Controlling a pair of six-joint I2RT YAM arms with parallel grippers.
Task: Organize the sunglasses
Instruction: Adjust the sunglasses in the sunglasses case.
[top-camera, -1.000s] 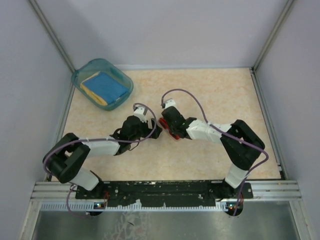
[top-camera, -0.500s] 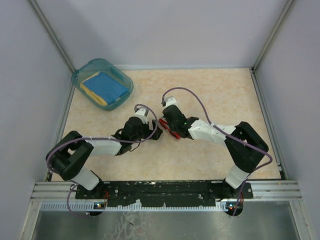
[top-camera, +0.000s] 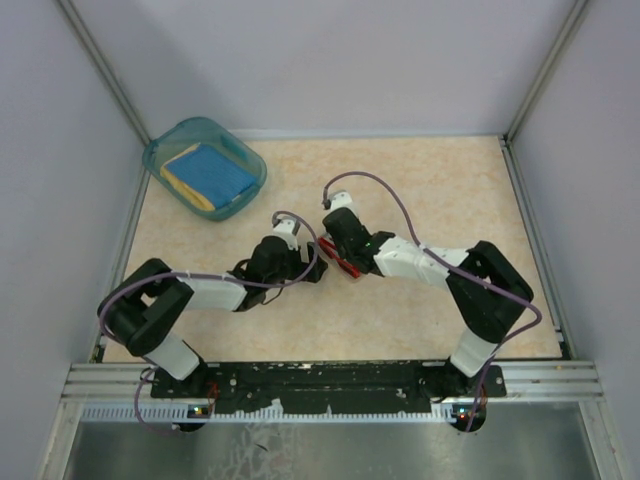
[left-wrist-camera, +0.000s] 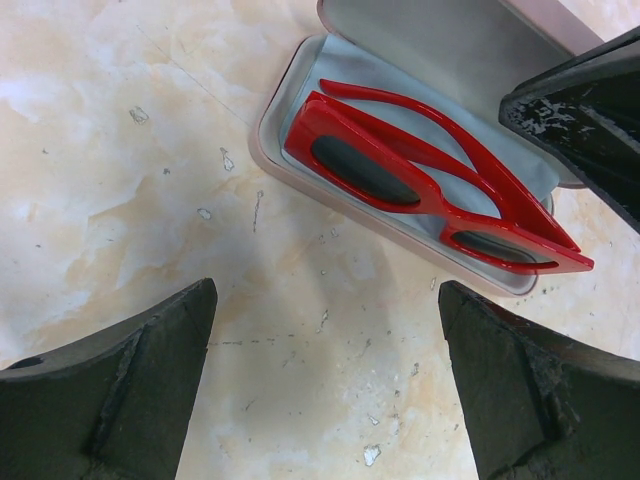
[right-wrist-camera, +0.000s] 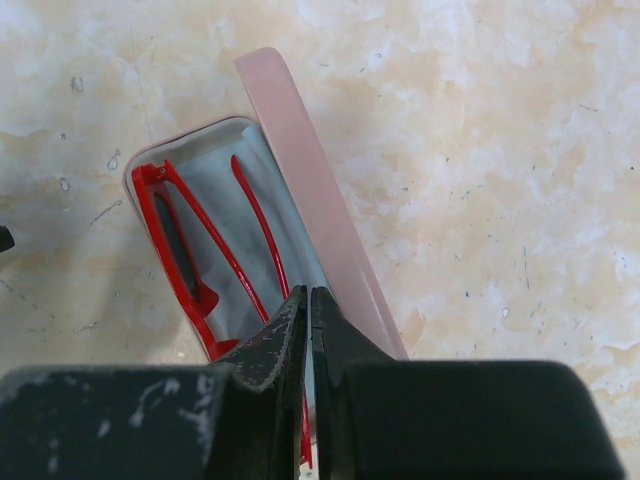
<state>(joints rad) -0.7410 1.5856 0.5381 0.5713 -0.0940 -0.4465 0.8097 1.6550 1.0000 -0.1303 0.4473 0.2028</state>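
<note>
Right tool (right-wrist-camera: 308, 302), its jaws pressed together with nothing clearly pinched between them, hangs over the far end of the open pink case (right-wrist-camera: 300, 170) on the bench (left-wrist-camera: 120, 150). The left tool (left-wrist-camera: 322, 300) stands spread wide just short of the case's near rim and holds nothing. The sunglasses (left-wrist-camera: 362, 172) lie folded mostly inside the lined tray, lenses toward the left tool and both red temple arms crossing the lining. One temple runs right under the right tool's tips, and whether it is touched cannot be told from the wrist view.

With the pair not yet fully seated, the work in hand looks to be settling it and shutting the lid. Doing that well probably means checking first that both temples sit inside the rim, since a thin arm caught under the closing lid could bend or spring the pair out. The wide left tool seems well placed to brace the tray against sliding on the smooth bench. The shut right tool could then push the lid over from the hinge side, slowly and squarely.
</note>
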